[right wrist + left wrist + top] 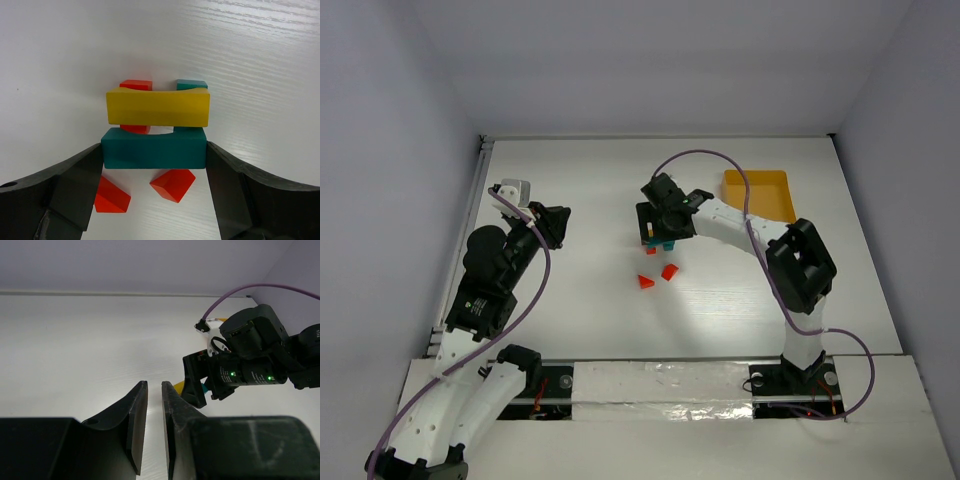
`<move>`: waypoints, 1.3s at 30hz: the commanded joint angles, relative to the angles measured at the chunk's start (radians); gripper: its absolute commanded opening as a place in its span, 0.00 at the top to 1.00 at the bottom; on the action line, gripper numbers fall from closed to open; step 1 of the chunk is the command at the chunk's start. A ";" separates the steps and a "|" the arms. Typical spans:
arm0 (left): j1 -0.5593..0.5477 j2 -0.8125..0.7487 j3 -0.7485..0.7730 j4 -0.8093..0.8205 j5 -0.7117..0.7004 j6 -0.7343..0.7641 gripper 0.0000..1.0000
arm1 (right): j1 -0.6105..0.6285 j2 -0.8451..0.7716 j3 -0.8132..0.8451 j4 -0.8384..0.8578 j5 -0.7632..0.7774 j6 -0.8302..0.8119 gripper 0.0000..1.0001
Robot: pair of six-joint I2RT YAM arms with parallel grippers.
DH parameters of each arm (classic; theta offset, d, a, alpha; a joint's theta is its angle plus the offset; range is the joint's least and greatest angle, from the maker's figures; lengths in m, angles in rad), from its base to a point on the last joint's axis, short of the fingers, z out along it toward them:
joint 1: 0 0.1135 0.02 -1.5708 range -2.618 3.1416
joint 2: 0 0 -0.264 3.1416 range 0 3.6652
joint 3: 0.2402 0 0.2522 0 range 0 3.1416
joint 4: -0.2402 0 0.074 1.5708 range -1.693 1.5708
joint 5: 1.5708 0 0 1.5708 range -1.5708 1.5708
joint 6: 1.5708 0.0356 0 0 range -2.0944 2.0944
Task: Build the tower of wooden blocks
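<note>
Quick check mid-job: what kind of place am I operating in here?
Likely a lab robot test cell: plain white walls around a white wood-grain table, with small painted wood blocks as props.

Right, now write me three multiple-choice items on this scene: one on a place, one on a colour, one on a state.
1. Where are the two red wedges?
A. leaning on a wall
B. loose on the table
C. stacked on each other

2. What colour is the bar between the fingers of the right gripper?
A. teal
B. orange
C. red

3. How does the yellow bar sit?
A. on end
B. flat on the table
C. bridging two cubes

Answers:
1 B: both wedges lie apart on the bare tabletop.
2 A: a finger presses each end of the teal bar.
3 C: it rests across a red cube and a teal cube.
</note>
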 commanded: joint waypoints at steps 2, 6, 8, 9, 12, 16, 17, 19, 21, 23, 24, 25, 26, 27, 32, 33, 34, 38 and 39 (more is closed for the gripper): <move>0.003 -0.004 -0.001 0.044 0.016 -0.004 0.85 | 0.008 0.020 0.046 0.012 0.022 0.013 0.15; 0.003 -0.004 -0.001 0.042 0.018 -0.004 0.84 | 0.008 0.023 0.049 0.012 0.019 0.016 0.15; 0.003 -0.002 -0.001 0.044 0.016 -0.004 0.85 | 0.008 0.026 0.052 0.014 0.018 0.016 0.15; 0.003 -0.004 -0.001 0.044 0.015 -0.004 0.85 | 0.008 0.026 0.050 0.014 0.015 0.016 0.15; 0.003 -0.004 -0.001 0.042 0.015 -0.004 0.85 | 0.008 0.029 0.053 0.017 0.013 0.017 0.15; 0.003 -0.004 -0.001 0.044 0.013 -0.004 0.84 | 0.008 0.032 0.053 0.022 0.018 0.017 0.15; 0.003 -0.002 -0.001 0.044 0.013 -0.004 0.84 | 0.008 0.032 0.053 0.020 0.019 0.017 0.15; 0.003 -0.002 -0.001 0.044 0.013 -0.004 0.85 | 0.008 0.032 0.053 0.022 0.022 0.017 0.15; 0.003 -0.004 -0.001 0.044 0.013 -0.004 0.85 | 0.008 0.033 0.053 0.023 0.024 0.019 0.15; 0.003 -0.002 -0.001 0.042 0.015 -0.004 0.84 | 0.008 0.035 0.053 0.025 0.024 0.023 0.15; 0.003 -0.004 -0.001 0.044 0.013 -0.004 0.84 | 0.008 0.037 0.052 0.026 0.027 0.025 0.15; 0.003 -0.004 -0.001 0.042 0.015 -0.004 0.84 | 0.008 0.035 0.050 0.026 0.030 0.026 0.15; 0.003 -0.002 -0.001 0.044 0.013 -0.004 0.84 | 0.008 0.035 0.049 0.028 0.032 0.026 0.15; 0.003 -0.002 -0.001 0.044 0.015 -0.004 0.85 | 0.008 0.035 0.049 0.028 0.033 0.028 0.15; 0.003 -0.004 -0.001 0.042 0.013 -0.004 0.85 | 0.008 0.032 0.049 0.031 0.039 0.031 0.15; 0.003 -0.002 -0.001 0.044 0.013 -0.004 0.84 | 0.008 0.029 0.047 0.031 0.041 0.031 0.15; 0.003 -0.002 -0.001 0.044 0.013 -0.004 0.85 | 0.008 0.029 0.047 0.032 0.041 0.033 0.15; 0.003 -0.004 -0.001 0.044 0.013 -0.004 0.84 | 0.008 0.030 0.044 0.034 0.039 0.036 0.15; 0.003 -0.004 -0.001 0.042 0.015 -0.004 0.84 | 0.008 0.032 0.044 0.035 0.039 0.036 0.15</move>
